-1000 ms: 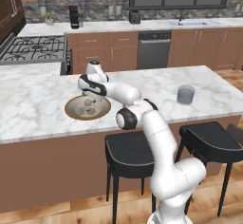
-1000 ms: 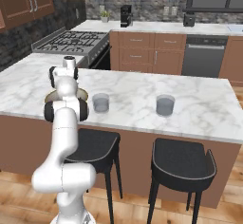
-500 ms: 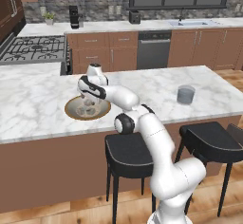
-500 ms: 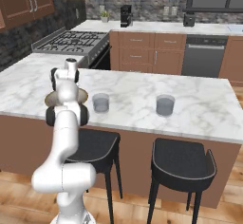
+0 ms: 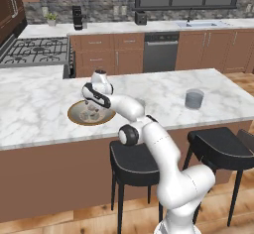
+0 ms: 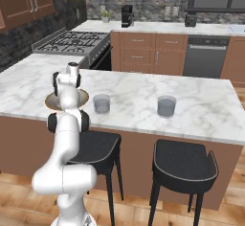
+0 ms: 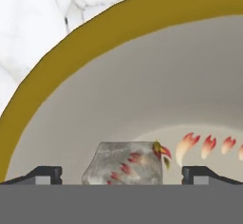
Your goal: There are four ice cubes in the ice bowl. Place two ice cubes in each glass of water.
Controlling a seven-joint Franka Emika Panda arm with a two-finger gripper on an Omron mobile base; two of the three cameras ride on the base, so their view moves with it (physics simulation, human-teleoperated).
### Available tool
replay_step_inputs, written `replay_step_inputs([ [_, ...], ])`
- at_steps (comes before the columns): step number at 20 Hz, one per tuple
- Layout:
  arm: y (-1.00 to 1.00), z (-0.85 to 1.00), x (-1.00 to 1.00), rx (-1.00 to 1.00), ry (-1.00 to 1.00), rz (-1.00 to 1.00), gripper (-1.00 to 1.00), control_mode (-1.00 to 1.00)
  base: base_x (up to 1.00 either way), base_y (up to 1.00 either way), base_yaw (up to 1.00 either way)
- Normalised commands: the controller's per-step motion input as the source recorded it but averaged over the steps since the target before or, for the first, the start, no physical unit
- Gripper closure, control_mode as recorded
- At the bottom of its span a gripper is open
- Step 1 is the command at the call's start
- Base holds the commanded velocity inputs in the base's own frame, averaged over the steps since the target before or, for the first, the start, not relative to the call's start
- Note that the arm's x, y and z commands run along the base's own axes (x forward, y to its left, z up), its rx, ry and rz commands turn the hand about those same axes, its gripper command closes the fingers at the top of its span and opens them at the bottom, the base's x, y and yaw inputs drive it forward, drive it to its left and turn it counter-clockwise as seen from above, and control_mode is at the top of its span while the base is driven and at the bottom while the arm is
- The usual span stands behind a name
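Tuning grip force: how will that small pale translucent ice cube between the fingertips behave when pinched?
The small pale translucent ice cube looks stiff and blocky, so unlikely to roll. Glossy faces suggest it may slip. Sitting between the open gripper tips on the golden-rimmed bowl floor, it probably slides if nudged.

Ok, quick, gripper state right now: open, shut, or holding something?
Gripper: open, holding nothing; an ice cube sits between its fingertips inside the ice bowl.

The ice bowl [image 7: 61, 66] is showing a golden-brown rim, grey-beige inside, with little red marks. The ice cube [image 7: 124, 163] between the dark fingertips [image 7: 45, 174] is looking pale grey.
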Motion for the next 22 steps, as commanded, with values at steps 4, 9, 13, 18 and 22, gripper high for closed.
replay_step_inputs([
  [4, 0.05, -0.05, 0.19, 0.00, 0.00, 0.00, -1.00, -1.00, 0.00, 0.00, 0.00],
  [9, 0.11, -0.06, 0.08, 0.01, 0.01, 0.00, 1.00, -1.00, 0.00, 0.00, 0.00],
  [13, 0.12, -0.13, 0.04, 0.05, 0.07, 0.00, 1.00, -1.00, 0.00, 0.00, 0.00],
  [18, 0.06, -0.08, 0.01, 0.05, 0.04, 0.00, 1.00, -1.00, 0.00, 0.00, 0.00],
  [22, 0.04, 0.06, -0.04, 0.00, 0.00, 0.00, 1.00, -1.00, 0.00, 0.00, 0.00],
])
